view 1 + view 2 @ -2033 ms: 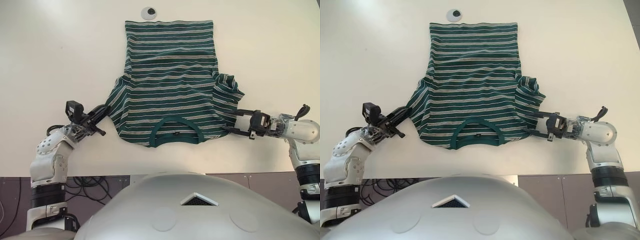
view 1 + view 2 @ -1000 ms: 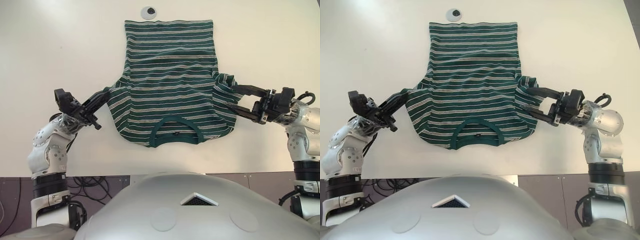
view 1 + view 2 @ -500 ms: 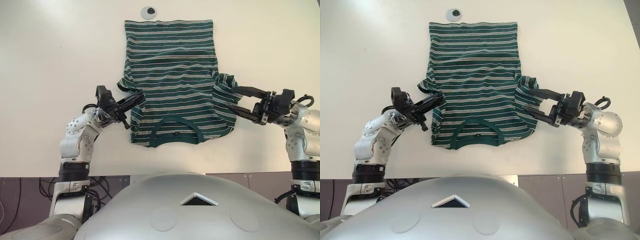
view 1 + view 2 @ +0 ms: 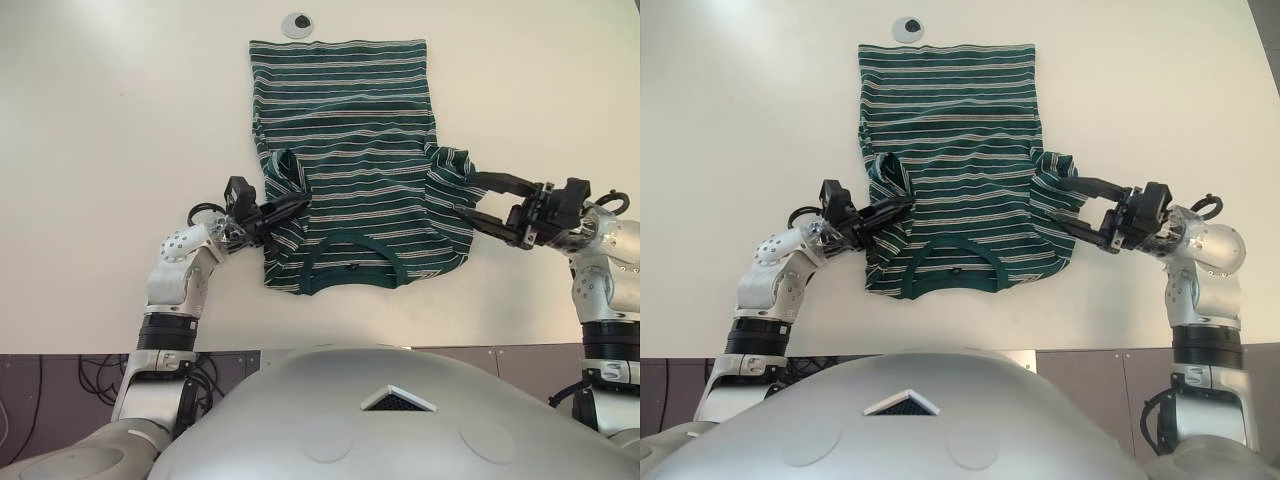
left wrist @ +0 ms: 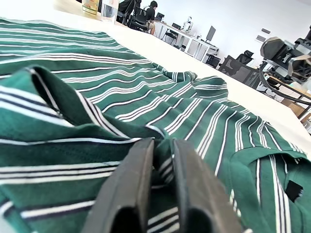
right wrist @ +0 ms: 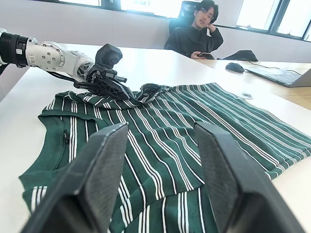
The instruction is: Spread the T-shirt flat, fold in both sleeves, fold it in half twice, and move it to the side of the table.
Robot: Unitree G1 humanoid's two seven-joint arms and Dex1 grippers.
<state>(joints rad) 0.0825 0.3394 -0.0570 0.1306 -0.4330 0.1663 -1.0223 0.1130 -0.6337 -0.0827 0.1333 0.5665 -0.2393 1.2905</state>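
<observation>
Left eye view: T-shirt (image 4: 348,150) runs near-to-far, collar nearest.

Green T-shirt (image 4: 345,130), left sleeve seemingly folded.

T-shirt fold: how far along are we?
Done: T-shirt lies spread flat on the table. In hand: left gripper is shut on the left sleeve, holding it over the body. Left: right sleeve is bunched at the open right gripper; both half-folds and the move aside.
</observation>
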